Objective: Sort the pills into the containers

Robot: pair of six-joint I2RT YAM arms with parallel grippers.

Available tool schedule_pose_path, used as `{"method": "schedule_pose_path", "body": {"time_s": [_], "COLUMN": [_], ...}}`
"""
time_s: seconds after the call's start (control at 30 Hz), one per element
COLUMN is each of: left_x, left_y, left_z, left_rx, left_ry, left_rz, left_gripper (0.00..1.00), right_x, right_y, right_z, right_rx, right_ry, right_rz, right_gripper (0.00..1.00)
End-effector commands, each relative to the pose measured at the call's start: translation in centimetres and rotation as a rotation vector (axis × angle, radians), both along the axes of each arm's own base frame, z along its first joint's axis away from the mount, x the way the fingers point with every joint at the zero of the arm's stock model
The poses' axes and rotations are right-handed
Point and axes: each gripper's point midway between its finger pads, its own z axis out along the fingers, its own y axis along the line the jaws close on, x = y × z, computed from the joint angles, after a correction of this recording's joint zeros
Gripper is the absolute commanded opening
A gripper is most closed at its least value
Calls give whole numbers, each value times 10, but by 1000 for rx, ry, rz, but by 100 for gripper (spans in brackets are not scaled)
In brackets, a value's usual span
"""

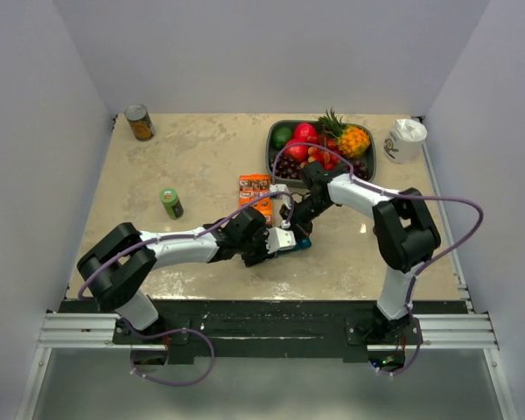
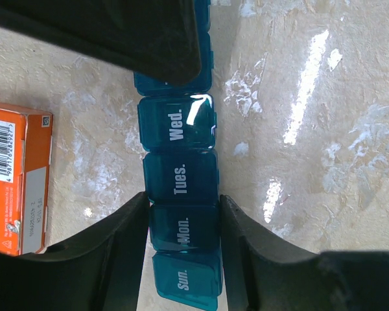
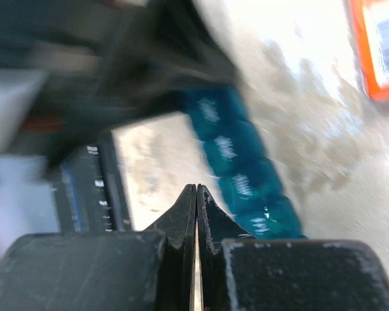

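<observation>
Beige tabletop [image 1: 201, 157]: we clamp the teal pill organiser [image 2: 179, 126] in our left pincer [image 2: 183, 202], right pincer [image 3: 196, 191] clenched empty; lids [image 2: 181, 178] shut, sorting seemingly unstarted.

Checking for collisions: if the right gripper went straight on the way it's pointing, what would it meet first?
Probably the bare table: the shut right gripper aims at the strip between the pill organiser and the left gripper. The picture is blurred, so depth is unsure.

There was one teal pill organiser [image 2: 180, 175], with four day-labelled lids readable on it. Also one orange box [image 1: 255, 188], one green bottle [image 1: 171, 203], one tin can [image 1: 140, 122], one fruit tray [image 1: 270, 150], one white cup [image 1: 405, 140] and two arms [image 1: 182, 245].
</observation>
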Motion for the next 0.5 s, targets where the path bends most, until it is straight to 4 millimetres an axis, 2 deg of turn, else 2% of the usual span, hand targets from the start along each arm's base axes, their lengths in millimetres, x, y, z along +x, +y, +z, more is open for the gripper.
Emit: {"method": "schedule_pose_path", "body": {"time_s": [0.0, 0.07, 0.1, 0.17, 0.27, 0.33, 0.4, 0.43, 0.47], "left_x": [-5, -5, -5, -5, -5, -5, -4, -4, -4], "left_y": [-1, -1, -2, -1, -2, -2, -3, -3, -3], "left_z": [-5, -6, -5, -6, -5, -5, -3, -2, -2], "left_rx": [11, 12, 10, 14, 12, 10, 7, 5, 6], "left_ry": [48, 49, 47, 49, 47, 47, 43, 43, 42], "left_rz": [12, 12, 9, 10, 10, 12, 10, 11, 10], "left_gripper": [8, 8, 8, 8, 8, 8, 8, 8, 8], "right_x": [5, 9, 10, 14, 15, 10, -6, -5, -14], "right_y": [-29, -44, -45, -41, -34, -20, -10, -6, -8], "right_z": [-72, -90, -95, -88, -69, -46, -23, -10, -1], "right_rx": [-269, -376, -389, -362, -288, -162, -57, 0, 19], "right_ry": [61, 57, 59, 57, 43, 45, 96, 55, 79], "right_rz": [-84, -131, -137, -149, -131, -64, -5, 42, 62], "right_gripper": [0, 0, 0, 0, 0, 0, 0, 0, 0]}}
